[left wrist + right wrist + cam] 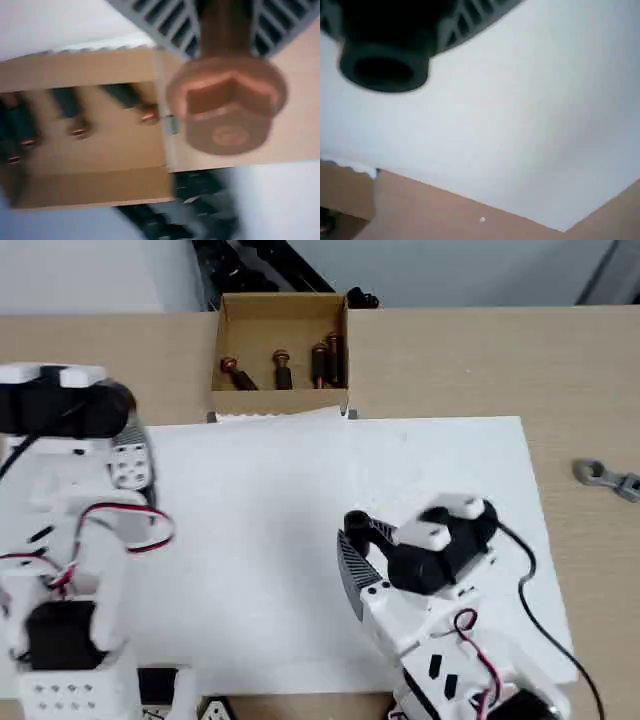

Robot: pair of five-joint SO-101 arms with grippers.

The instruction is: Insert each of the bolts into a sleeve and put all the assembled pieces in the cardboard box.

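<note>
Left end effector [227, 25] grips one bolt [227, 102] near the box [90, 67], right end effector [390, 30] one sleeve [382, 67]; four assembled pieces [282, 368] lie inside.

Bright, even overhead light in high view: white paper sheet [300, 520] nr glare, shadows faint & soft, darker shade inside open brown cardboard box [283, 310]. Left wrist view: copper-coloured hex-head bolt [227, 102] has soft highlights on its flange; right wrist view: black tubular sleeve [385, 70] dark, unlit.
</note>
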